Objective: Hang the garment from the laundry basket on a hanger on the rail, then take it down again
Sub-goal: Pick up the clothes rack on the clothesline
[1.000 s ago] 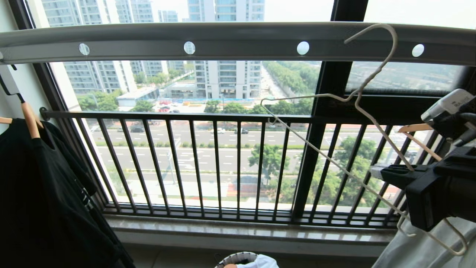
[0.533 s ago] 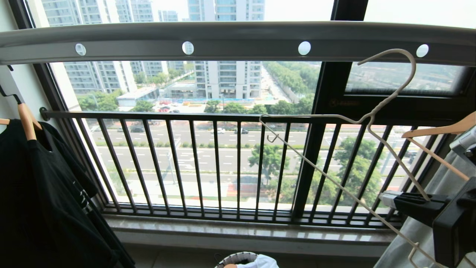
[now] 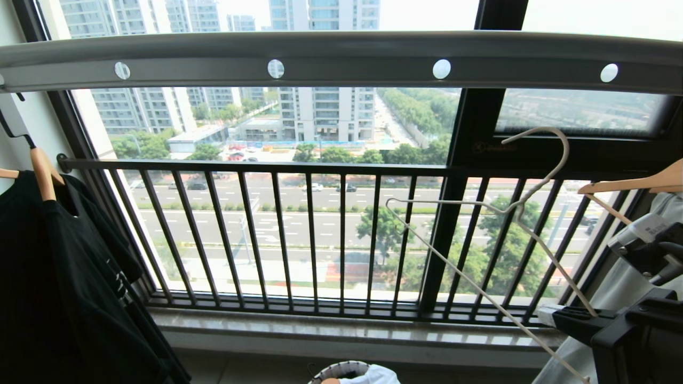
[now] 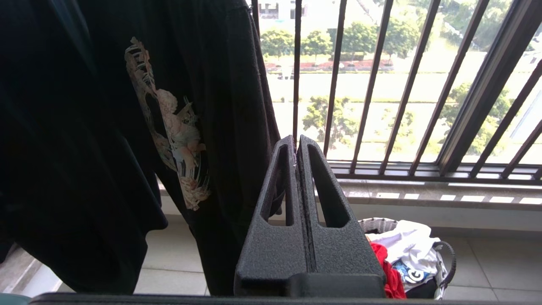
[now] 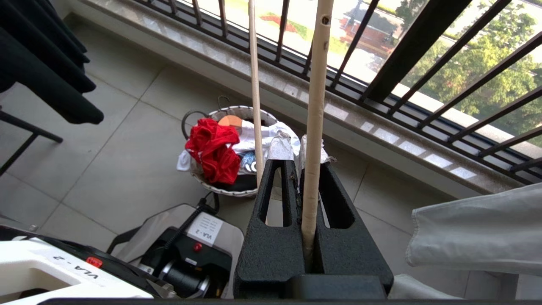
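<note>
By the barred window, below the rail [image 3: 341, 58], our right gripper [image 5: 301, 169] pinches the bare hanger [image 3: 512, 213] clear so the garment [image 5: 214, 150], heaped in the laundry basket [image 5: 237, 114] by the sill, can be dressed onto it, while our left gripper [image 4: 297, 144], pressed together, idles.

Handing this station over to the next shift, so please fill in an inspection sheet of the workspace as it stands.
Surface: grey tiled floor, marble window sill.
Job's things: hanger off the rail, tilted, held in the air; garment crumpled in the laundry basket on the floor.
Clutter: white clothes in the same basket; black shirt on a wooden hanger at left; pale cloth at right.
Grippers: right gripper shut on the hanger's wire; left gripper shut, empty, beside the black shirt.
Cables: black cable on the robot's base.
Surroundings: dark barred window railing, street and towers beyond.
</note>
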Controlling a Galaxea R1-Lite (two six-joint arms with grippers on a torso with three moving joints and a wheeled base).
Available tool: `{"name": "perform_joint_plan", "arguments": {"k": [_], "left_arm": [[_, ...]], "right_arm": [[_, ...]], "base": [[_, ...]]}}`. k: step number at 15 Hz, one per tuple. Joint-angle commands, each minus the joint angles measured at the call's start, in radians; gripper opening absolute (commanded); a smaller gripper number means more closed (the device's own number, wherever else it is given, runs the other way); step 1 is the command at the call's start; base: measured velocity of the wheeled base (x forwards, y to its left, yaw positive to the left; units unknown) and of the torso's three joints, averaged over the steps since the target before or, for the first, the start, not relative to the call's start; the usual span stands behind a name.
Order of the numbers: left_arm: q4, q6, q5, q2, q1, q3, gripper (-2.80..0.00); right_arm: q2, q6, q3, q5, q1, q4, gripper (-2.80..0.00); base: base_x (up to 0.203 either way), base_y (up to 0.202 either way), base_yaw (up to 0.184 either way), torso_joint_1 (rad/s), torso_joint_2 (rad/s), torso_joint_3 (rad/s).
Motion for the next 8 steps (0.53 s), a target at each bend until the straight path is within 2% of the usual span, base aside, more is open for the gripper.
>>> {"name": "perform_joint_plan", "arguments": {"k": [1, 3, 8], "left_arm": [[0.0, 0.0, 0.0, 0.001, 0.0, 0.0, -2.8], [0.0, 0.0, 0.0, 0.001, 0.0, 0.0, -2.8], [0.0, 0.0, 0.0, 0.001, 0.0, 0.0, -2.8]], "right_arm": [[0.028, 0.05, 0.024, -0.013, -0.013, 0.001, -2.8], [0.034, 0.118, 0.041, -0.023, -0.015, 0.001, -2.8], [0.054, 0.212, 0.116, -0.049, -0.015, -0.008, -2.8]], "base": [[0.0, 0.0, 0.0, 0.0, 0.0, 0.0], [0.0, 0.0, 0.0, 0.0, 0.0, 0.0], [0.0, 0.0, 0.0, 0.0, 0.0, 0.0]]}}
